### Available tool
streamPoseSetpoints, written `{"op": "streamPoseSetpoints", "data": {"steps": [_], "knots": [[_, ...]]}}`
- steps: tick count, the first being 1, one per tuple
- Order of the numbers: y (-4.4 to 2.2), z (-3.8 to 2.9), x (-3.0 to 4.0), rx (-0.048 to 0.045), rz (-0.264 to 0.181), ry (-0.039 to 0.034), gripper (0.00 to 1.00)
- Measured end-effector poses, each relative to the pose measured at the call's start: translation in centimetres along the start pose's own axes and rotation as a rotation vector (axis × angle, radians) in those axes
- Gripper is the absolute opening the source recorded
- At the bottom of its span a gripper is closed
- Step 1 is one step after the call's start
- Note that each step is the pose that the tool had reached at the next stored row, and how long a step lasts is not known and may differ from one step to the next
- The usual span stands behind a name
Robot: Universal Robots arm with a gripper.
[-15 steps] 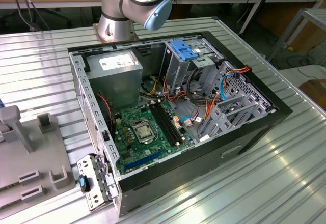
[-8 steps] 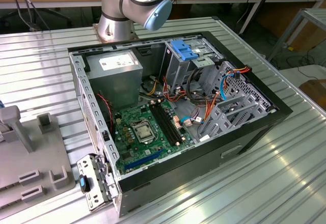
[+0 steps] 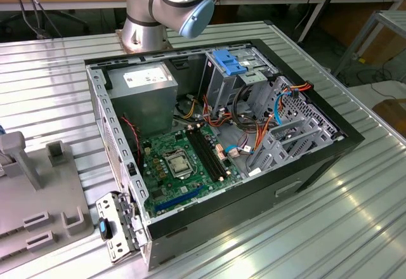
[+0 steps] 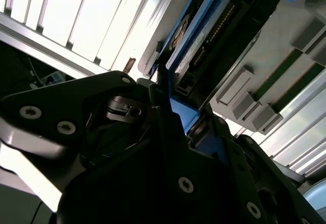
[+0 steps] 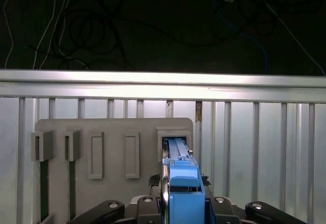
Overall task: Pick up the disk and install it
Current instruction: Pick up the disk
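The disk (image 5: 183, 180), a grey drive in a bright blue carrier, stands on edge in a slot of the grey holder (image 5: 102, 127) on the ribbed metal table. My gripper (image 5: 184, 197) sits astride its blue end, a black finger pressed against each side, so it is shut on the disk. In the second wrist view the disk (image 4: 204, 46) shows its connector edge reaching from between the black fingers (image 4: 168, 132) into the holder (image 4: 285, 46). The disk's lower part is hidden inside the slot.
The open computer case (image 3: 222, 133) lies on the table with motherboard, cables, silver power supply (image 3: 143, 89) and a blue-tabbed drive cage (image 3: 231, 63). The arm's base (image 3: 143, 25) stands behind it. The grey holder (image 3: 38, 209) with several slots sits at the exterior view's left.
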State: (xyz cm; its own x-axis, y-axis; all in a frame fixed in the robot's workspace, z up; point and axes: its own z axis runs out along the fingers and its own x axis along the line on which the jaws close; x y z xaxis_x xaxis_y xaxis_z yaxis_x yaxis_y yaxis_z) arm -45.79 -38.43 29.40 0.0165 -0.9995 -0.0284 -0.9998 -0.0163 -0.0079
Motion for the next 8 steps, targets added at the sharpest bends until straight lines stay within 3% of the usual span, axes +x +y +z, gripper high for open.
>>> {"op": "streamPoseSetpoints", "data": {"steps": [8], "knots": [[0.00, 0.01, 0.00, 0.0010, 0.035, 0.0003, 0.37]]}}
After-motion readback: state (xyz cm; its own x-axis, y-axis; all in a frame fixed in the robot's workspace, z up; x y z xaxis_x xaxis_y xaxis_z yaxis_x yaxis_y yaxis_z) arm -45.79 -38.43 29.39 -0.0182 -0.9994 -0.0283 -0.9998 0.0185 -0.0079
